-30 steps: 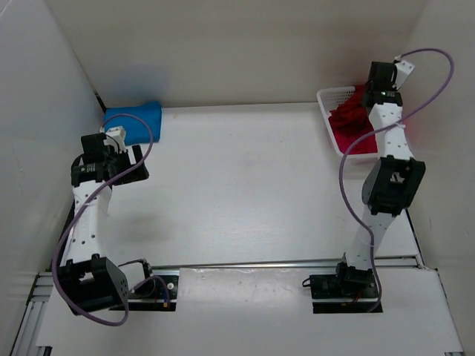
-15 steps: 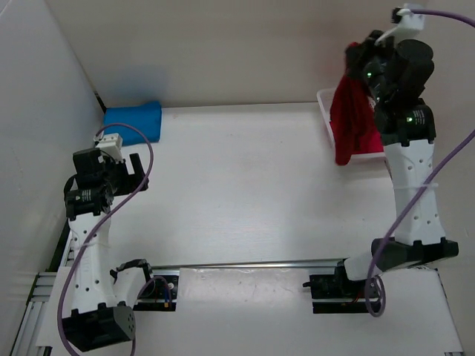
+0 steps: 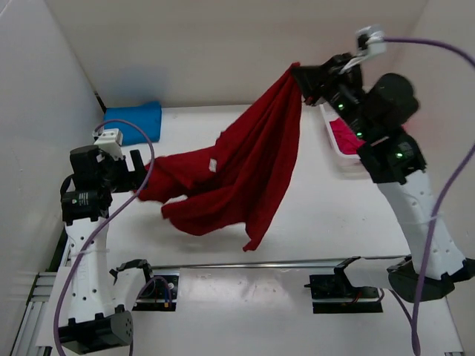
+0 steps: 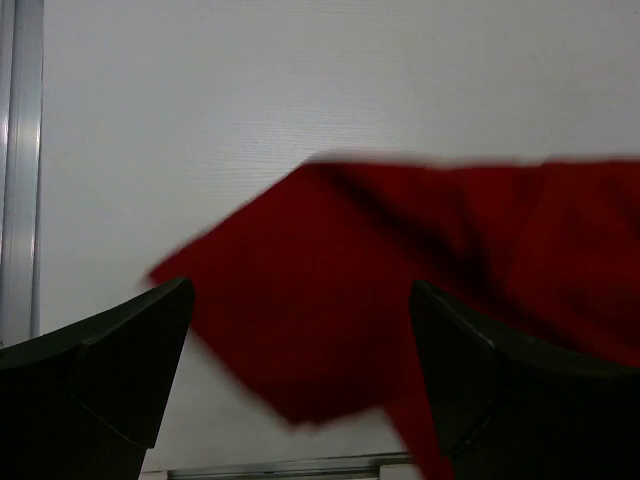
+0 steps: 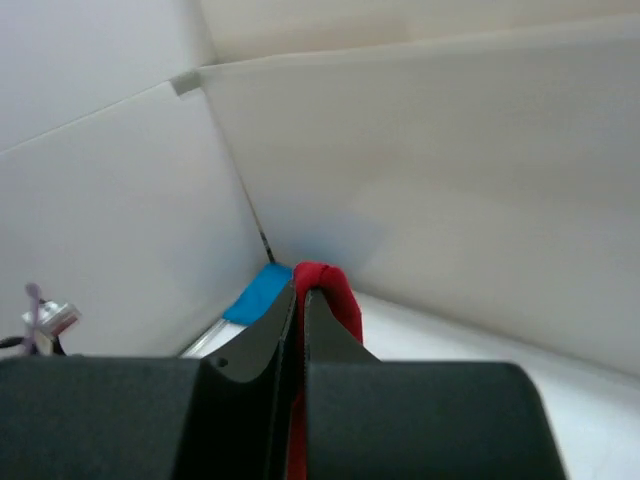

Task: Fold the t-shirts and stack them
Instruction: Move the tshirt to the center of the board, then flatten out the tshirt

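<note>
**Q:** Where did the red shirt (image 3: 245, 163) lie from the jaws?

**A:** My right gripper (image 3: 301, 77) pinched one end, high at back right. The cloth ran diagonally down-left. Its low corner hung just ahead of the left gripper (image 4: 300, 290), whose jaws were spread. I judged the left arm nearer that corner.

**Q:** And the others?

**A:** The blue shirt (image 3: 133, 119) lay back left, the pink shirt (image 3: 343, 135) in the basket (image 3: 327, 124).

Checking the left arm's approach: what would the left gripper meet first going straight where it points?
The dark red shirt: in the wrist view its corner is right ahead of the open left gripper, between its fingers, with the table behind. How near the cloth is, I cannot tell.
</note>
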Action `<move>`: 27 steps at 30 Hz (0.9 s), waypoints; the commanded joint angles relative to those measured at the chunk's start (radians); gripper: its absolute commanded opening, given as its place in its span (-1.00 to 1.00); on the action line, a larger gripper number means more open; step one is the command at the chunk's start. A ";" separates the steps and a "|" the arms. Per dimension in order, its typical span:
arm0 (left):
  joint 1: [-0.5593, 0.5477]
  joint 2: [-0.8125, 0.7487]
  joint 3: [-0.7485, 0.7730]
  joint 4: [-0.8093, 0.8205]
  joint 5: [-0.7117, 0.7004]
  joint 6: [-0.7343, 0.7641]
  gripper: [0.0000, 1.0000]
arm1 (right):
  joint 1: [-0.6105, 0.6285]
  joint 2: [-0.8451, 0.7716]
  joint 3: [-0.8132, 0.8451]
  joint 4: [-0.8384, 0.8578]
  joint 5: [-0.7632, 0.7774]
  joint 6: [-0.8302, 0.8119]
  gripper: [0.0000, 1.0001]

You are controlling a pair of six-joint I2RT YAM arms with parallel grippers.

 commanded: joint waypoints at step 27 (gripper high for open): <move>-0.454 0.544 -0.409 0.250 -0.460 0.000 1.00 | -0.192 0.649 -0.242 -0.388 -0.036 0.024 0.35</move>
